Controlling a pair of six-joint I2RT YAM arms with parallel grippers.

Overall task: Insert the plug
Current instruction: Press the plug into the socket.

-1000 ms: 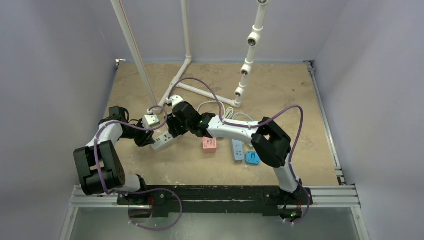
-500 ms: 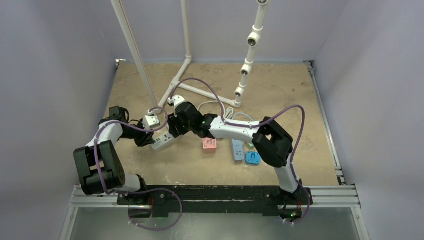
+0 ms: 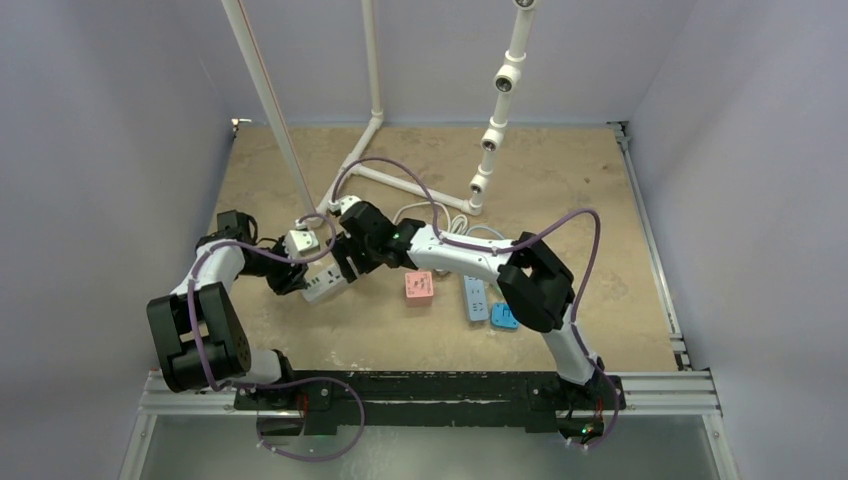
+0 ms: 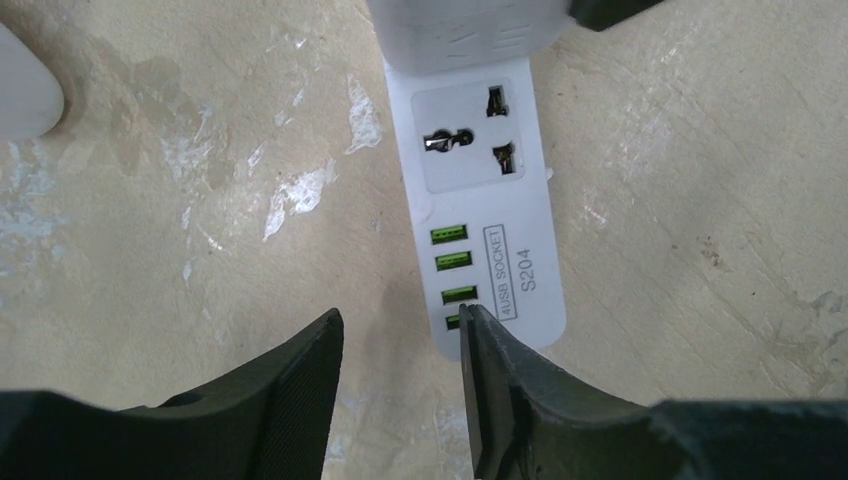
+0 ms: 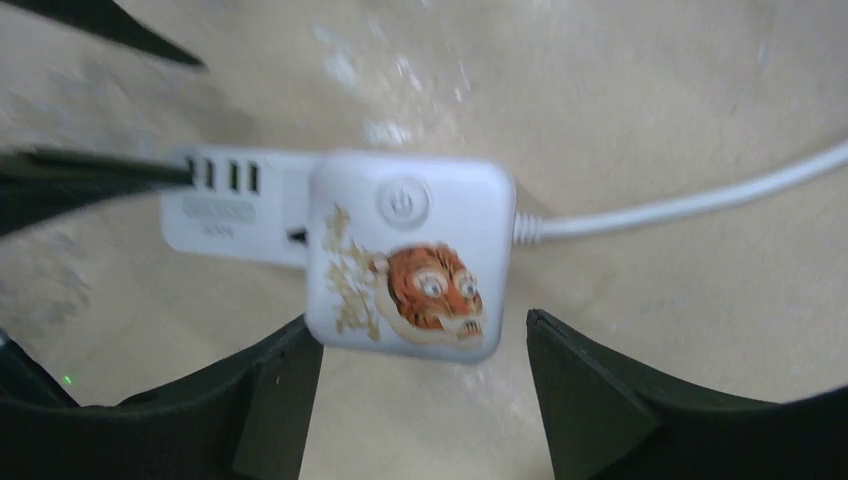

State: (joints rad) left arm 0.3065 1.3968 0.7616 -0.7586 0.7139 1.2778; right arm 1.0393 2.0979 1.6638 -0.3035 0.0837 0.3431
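Note:
A white power strip [image 4: 480, 230] with one universal socket and green USB ports lies flat on the table [image 3: 560, 180]. A white square plug [image 5: 410, 260] with a tiger sticker sits on the strip's far end, its white cable [image 5: 680, 205] trailing away. My right gripper [image 5: 420, 325] is open astride the plug, with a clear gap on its right side. My left gripper [image 4: 400, 340] is open at the strip's USB end, one finger [image 4: 500, 400] overlapping the strip's corner, bare table between the pads. In the top view the two grippers meet over the strip [image 3: 322, 290].
A pink adapter [image 3: 419, 287], a pale blue strip [image 3: 476, 298] and a blue adapter [image 3: 505, 317] lie right of centre. A white PVC pipe frame [image 3: 375, 110] stands at the back, with coiled white cable [image 3: 440, 215] by its foot.
Both grippers have spread wider. The right arm has shifted slightly left.

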